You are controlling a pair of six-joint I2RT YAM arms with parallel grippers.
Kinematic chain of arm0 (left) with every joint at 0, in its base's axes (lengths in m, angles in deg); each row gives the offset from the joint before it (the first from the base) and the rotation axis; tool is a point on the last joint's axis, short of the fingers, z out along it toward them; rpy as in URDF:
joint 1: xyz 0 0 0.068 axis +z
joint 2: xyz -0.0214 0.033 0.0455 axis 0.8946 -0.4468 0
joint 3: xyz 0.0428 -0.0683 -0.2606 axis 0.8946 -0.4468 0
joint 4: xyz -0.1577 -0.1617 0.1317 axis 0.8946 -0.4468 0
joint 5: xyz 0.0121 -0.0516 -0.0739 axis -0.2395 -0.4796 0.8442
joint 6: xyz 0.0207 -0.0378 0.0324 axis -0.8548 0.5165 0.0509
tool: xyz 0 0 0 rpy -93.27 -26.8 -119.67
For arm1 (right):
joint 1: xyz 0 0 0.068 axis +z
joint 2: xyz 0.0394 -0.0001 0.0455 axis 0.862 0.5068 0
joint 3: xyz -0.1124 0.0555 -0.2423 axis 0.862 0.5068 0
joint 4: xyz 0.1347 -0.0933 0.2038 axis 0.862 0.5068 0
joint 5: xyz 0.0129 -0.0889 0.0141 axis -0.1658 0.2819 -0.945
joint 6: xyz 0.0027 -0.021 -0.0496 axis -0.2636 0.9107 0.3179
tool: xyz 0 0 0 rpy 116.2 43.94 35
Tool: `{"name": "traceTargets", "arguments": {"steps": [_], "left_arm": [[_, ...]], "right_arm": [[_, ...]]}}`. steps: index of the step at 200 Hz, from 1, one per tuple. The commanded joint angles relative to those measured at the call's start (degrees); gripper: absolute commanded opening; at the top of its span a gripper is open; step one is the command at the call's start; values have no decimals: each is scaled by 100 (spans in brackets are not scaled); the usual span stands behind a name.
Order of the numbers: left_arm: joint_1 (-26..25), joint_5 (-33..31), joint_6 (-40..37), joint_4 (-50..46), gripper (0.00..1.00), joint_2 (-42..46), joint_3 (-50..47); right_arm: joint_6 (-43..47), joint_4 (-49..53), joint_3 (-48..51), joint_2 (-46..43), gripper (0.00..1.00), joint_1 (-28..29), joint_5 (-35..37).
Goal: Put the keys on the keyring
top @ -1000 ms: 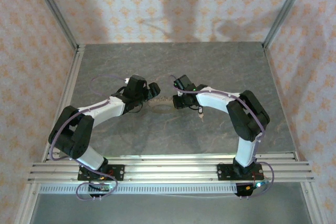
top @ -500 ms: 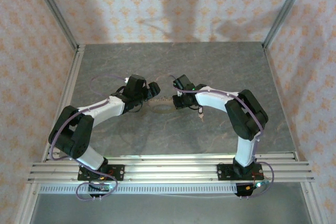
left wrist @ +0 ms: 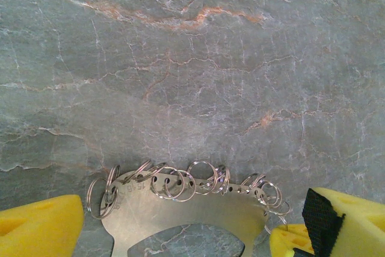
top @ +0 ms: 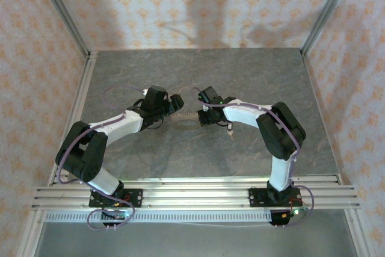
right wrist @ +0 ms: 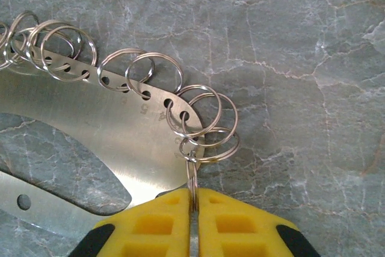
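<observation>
While the two arm bases sit bolted to the aluminium rail (top: 192,192) at the near edge, both arms are seen bent inward over the grey, stone-veined table (top: 198,70), with their wrists brought close together near its middle. Just on the near side of the right forearm, a tiny pale fitting is spotted hanging from the arm on a dark cable, too small for any further detail.

Over to the right gripper (right wrist: 194,206): its yellow pads (right wrist: 156,215) are pressed together, and the end split ring (right wrist: 190,176) is pinched upright and edge-on between them. That ring is threaded through the last hole at the tip of the keyring (right wrist: 114,124), a flat silvery plate lying on the table with an oval cut-out and a line of holes along its curved edge.

Now the left gripper (left wrist: 180,230): its jaws are spread wide, both left pads held well above the table, with the plate's whole length showing between them. Nothing is clamped there, and neither pad touches the metal. A whole row of split rings (left wrist: 201,176) is hung through the holes along the plate's far edge, overlapping one another and resting on the stone.

Beyond the grippers, bare table is seen running back to the patterned orange-and-cream walls (top: 180,4), across which soft shadows are cast.
</observation>
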Motion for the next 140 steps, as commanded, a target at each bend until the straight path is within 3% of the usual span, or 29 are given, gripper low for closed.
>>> {"name": "traceTargets", "arguments": {"steps": [1,95,118,140], "left_arm": [[54,9,-130,54,96,-60,167],[57,26,-141,63,96,-57,161],[55,26,-134,67,95,-75,154],[54,34,-143,71,96,-79,149]], "right_arm": [[103,197,-88,-125,17,24,268],[116,316,-254,-294,21,26,412],[91,288,-288,-272,29,26,388],[59,261,-323,-254,30,27,367]]}}
